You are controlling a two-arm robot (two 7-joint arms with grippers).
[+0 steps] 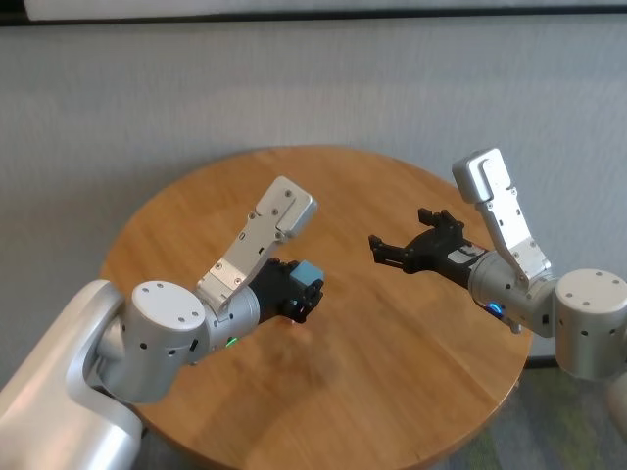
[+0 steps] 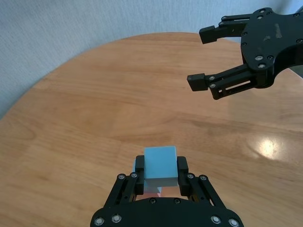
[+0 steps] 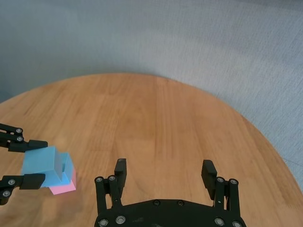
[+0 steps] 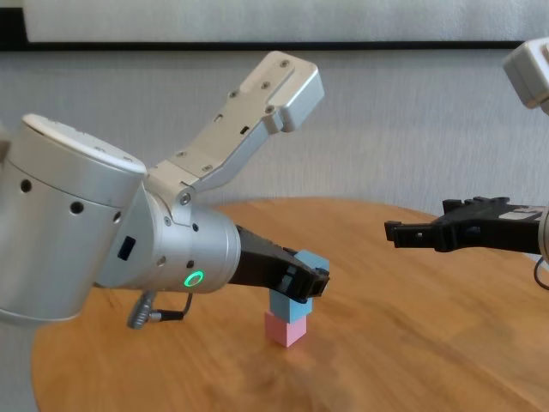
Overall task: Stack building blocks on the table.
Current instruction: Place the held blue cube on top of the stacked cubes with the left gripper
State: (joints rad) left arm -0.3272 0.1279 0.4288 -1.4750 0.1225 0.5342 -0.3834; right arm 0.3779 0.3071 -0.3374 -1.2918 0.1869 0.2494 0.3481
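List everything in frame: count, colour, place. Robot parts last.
pink block: 1, pale pink, on the table, bottom of the stack.
lower blue block: 1, light blue, directly on the pink block.
top blue block: 1, light blue, on the stack's top, between the left tool's fingers.
table: 1, round, honey-brown wood grain, under everything.
wall: grey, textured, behind the table.
left tool: 1, black, shut on the top blue block, left of table centre.
right tool: 1, black, open and holding nothing, above the table's right side, apart from the stack.
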